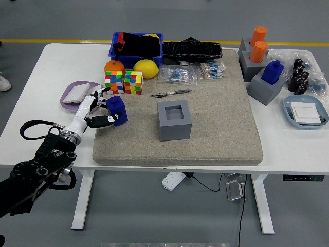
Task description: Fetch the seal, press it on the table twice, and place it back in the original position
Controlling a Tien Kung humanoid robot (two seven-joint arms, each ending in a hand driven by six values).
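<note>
seal, a blue block with a narrower top, sits gripped in the left robot hand at the left edge of the grey mat on the white worktop; the fingers are curled round its left side and nothing else is held. its base looks to be on or just above the mat, though contact cannot be told for sure. it stands roughly upright, long axis vertical, leaning a little. the empty grey holder, with its square hole facing up, lies to the right of the seal, near the mat's middle, and that is most likely where it belongs. any press goes straight down along that upright axis; the return goes rightward to the hole. only the left arm is near; no right robot hand shows. 2 puzzle cubes sit just behind the seal.
</note>
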